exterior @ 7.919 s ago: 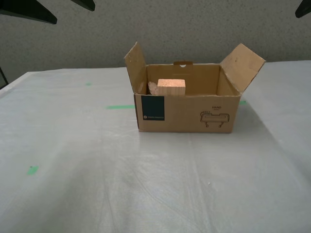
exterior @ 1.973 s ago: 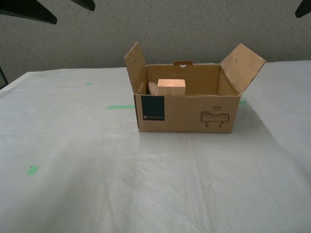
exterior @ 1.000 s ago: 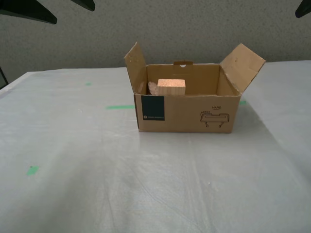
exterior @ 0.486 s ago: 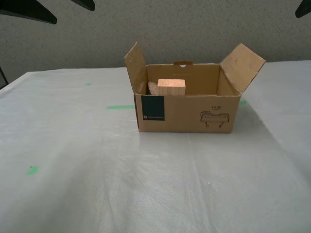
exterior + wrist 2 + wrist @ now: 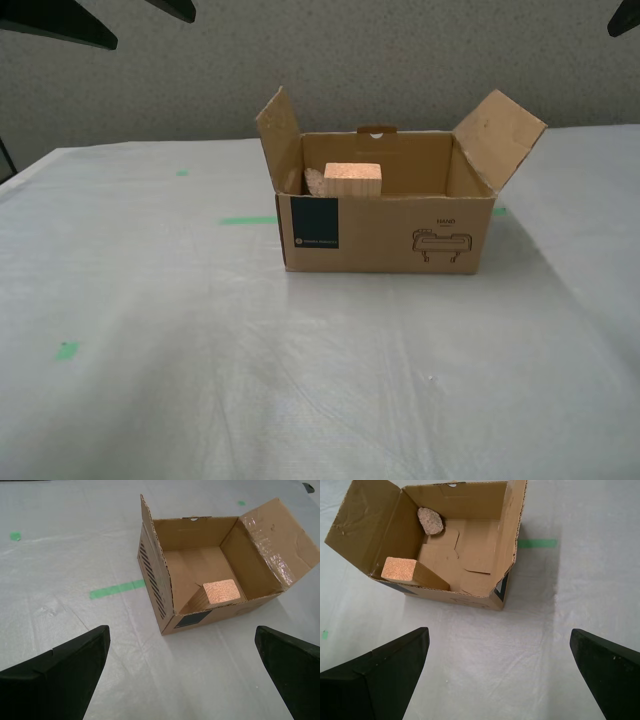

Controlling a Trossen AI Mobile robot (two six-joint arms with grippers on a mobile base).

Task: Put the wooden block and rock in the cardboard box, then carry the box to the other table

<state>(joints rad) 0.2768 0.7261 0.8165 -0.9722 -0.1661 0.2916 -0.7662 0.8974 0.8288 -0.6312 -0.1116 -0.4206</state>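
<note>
Payload's in: brown corrugated cardboard box (image 5: 385, 232) on the wrinkled white-sheeted worktop (image 5: 300, 380) holds pale tan wooden block (image 5: 400, 569) and pinkish lumpy rock (image 5: 430, 520); my first gripper (image 5: 500, 670) and second gripper (image 5: 182, 672) hang wide open, empty, above it, so keep clear of the upright flaps.

Matte black tapered fingers (image 5: 375, 675)

You have one box (image 5: 385, 232) on one table (image 5: 150, 330), and inside it one block (image 5: 352, 179) and one rock (image 5: 430, 520). Four green tape marks show on the sheet in the exterior view. Two grippers are up, my first gripper (image 5: 500, 672) and my second gripper (image 5: 182, 672).
</note>
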